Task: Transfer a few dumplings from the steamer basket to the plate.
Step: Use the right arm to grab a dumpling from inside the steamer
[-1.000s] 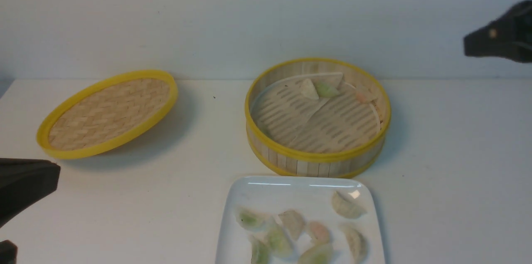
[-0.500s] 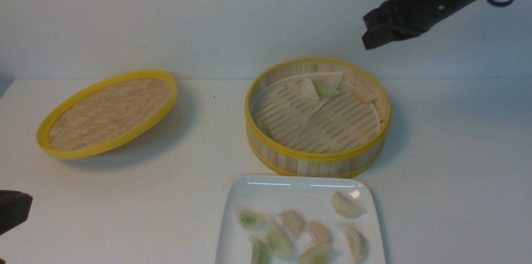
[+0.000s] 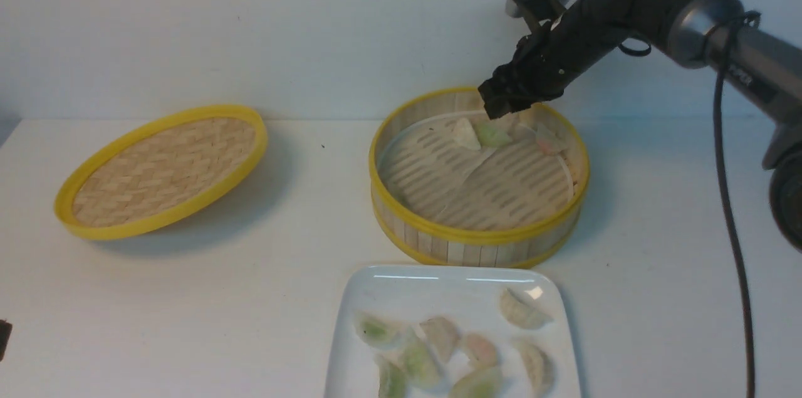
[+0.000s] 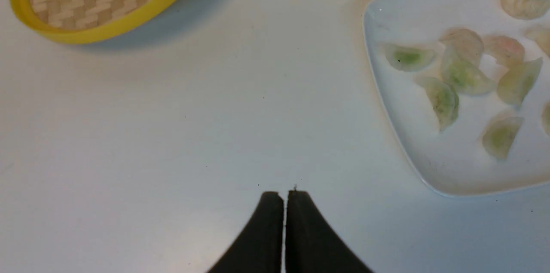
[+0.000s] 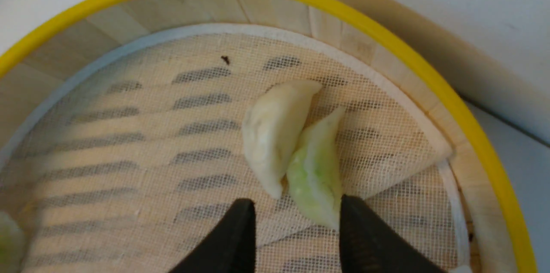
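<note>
My right end effector (image 5: 296, 208) hangs spread, two touching dumplings (image 5: 275, 131) just ahead of it in the steamer basket (image 5: 386, 41). Closing now, I fear, could grab both or tear one.

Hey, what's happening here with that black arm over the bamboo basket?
A two-armed robot is moving pale crescent dumplings from the round bamboo steamer basket to the glossy white square plate, where several already lie. Its right hand hovers open over the basket, fingers either side of a green dumpling that touches a whitish dumpling. The left hand is shut above the white table, holding nothing.
</note>
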Available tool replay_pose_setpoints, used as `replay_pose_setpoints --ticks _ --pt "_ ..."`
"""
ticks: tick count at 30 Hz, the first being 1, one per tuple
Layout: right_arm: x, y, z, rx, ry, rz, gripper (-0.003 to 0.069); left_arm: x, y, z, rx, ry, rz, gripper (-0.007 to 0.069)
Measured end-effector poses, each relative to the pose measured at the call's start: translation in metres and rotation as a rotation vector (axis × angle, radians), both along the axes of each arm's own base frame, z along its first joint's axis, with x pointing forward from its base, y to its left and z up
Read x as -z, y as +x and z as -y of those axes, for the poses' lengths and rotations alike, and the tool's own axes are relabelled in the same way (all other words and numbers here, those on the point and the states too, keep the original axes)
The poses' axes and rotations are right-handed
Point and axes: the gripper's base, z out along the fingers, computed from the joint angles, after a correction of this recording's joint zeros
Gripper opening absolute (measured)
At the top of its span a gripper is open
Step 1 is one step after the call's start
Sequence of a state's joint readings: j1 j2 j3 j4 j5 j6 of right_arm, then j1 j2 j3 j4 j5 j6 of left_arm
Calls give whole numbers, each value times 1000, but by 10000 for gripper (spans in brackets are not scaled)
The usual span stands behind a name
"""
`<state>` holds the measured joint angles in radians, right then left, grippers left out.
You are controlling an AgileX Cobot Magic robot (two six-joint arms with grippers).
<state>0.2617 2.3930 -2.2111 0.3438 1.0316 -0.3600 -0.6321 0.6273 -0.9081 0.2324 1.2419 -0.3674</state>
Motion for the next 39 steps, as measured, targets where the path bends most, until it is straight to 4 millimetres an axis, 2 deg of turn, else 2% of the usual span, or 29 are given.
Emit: replay_pose_setpoints --ticks 4,10,14,17,19,23,27,29,30,31,32,33,35,38,39 --pt "17 7 -1 17 1 10 377 1 0 -1 -13 11 -7 -6" --pt "42 12 -2 28 -5 -15 379 1 0 -1 -14 10 -7 -6" --pt "51 12 -2 27 -10 -34 300 1 0 -2 -18 7 -9 -6" --pt "48 11 -3 25 -8 -44 177 1 0 -2 -18 7 -9 -6" --pt "44 9 -4 15 -10 -67 178 1 0 -2 -19 7 -10 -6" --pt "12 3 -2 1 -30 -101 178 1 0 -2 -19 7 -10 -6" --pt "-58 -9 5 32 -35 -2 178 1 0 -2 -19 7 -10 -6" --pt "-79 -15 7 41 -23 32 178 0 0 -2 -18 6 -6 -6" --pt "-105 -26 10 54 2 63 178 0 0 -1 -17 3 2 -6" --pt "-120 -34 11 59 22 77 178 -1 1 -1 -15 -1 10 -6" --pt "-124 -36 11 59 28 84 178 -1 1 -1 -15 -2 11 -6" --pt "-147 -53 14 57 58 95 178 -2 2 0 -11 -11 26 -6" --pt "-161 -74 15 47 78 83 178 -2 2 1 -8 -18 36 -6" --pt "-184 -120 19 11 75 75 178 -3 3 1 -4 -25 47 -6" --pt "-185 -136 19 -10 69 61 178 -3 3 1 -4 -25 47 -6"
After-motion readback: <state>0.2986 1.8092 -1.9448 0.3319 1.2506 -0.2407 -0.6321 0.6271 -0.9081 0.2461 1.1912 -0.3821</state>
